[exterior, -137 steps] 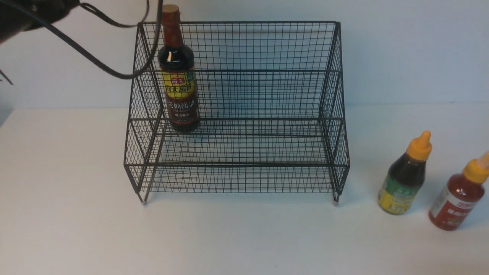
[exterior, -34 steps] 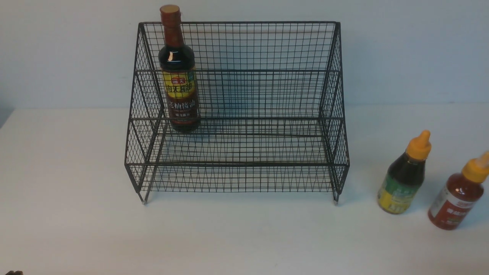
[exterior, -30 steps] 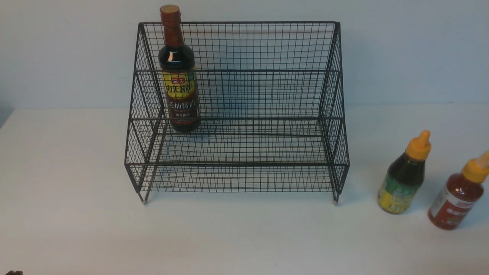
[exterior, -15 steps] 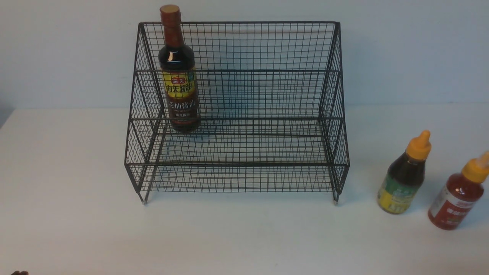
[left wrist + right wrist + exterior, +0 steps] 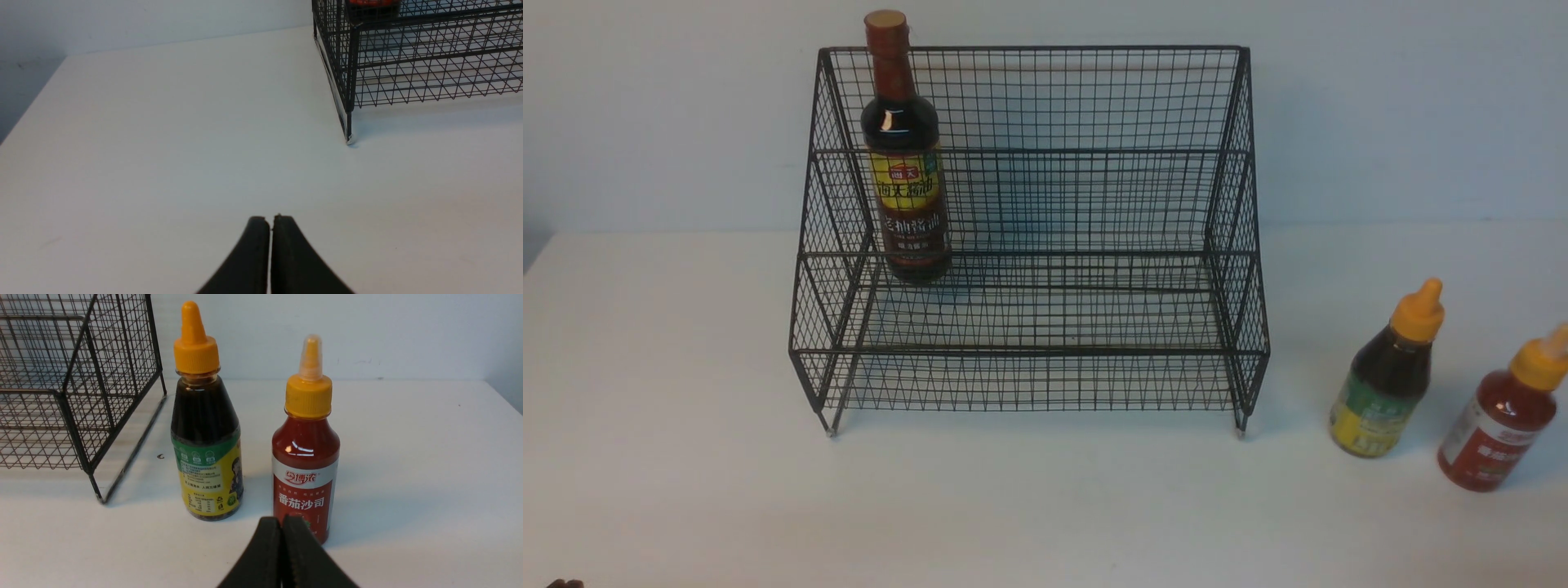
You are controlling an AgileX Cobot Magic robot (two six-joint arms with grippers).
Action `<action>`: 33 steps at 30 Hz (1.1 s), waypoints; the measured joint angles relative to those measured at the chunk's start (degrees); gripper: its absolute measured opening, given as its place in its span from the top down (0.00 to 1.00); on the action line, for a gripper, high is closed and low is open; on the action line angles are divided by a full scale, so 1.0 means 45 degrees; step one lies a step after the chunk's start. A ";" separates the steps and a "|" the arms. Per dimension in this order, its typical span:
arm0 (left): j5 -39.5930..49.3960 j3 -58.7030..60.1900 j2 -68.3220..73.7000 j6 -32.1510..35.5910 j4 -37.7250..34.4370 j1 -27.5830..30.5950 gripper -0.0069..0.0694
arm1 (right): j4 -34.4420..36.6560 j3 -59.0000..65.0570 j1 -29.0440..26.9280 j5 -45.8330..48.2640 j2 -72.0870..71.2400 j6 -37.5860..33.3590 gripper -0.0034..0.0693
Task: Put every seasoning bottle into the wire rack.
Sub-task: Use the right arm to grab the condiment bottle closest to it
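Right fingers (image 5: 265, 555) pressed together, empty, just short of the ketchup bottle (image 5: 305, 445), dark squeeze bottle (image 5: 206, 416) beside it. Left fingers (image 5: 253, 257) pressed together, wire rack (image 5: 350, 81) well ahead.

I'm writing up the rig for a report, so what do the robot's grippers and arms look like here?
The left gripper shows two matte black fingers, broad at the base and curving in to narrow rounded tips. The right gripper looks the same: black, smooth, tapered. No markings or cables show, and the arms are almost wholly out of frame.
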 joint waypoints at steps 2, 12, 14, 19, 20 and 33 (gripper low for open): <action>0.0000 0.0000 0.0000 0.0000 0.0000 0.0000 0.92 | -0.0233 0.0000 0.0000 -0.0025 0.0000 0.0000 0.97; 0.0000 0.0000 0.0000 0.0000 0.0000 0.0000 0.92 | 0.0471 0.0066 0.0053 -0.2009 0.0000 0.0351 0.97; 0.0000 0.0000 0.0000 0.0000 0.0000 0.0000 0.92 | 0.1333 0.0066 0.0063 -0.4129 0.0000 0.0944 0.97; 0.0000 0.0000 0.0000 0.0000 0.0000 0.0000 0.92 | 0.2619 0.0066 0.0063 -0.6991 0.0000 0.1869 0.97; 0.0000 0.0000 0.0000 0.0000 0.0000 0.0000 0.92 | 0.2842 0.0066 0.0063 -0.7714 0.0000 0.1914 0.97; 0.0004 0.0000 0.0000 0.0000 0.0000 0.0000 0.92 | 0.0479 -0.1003 0.0063 -0.8019 0.0780 0.4007 0.97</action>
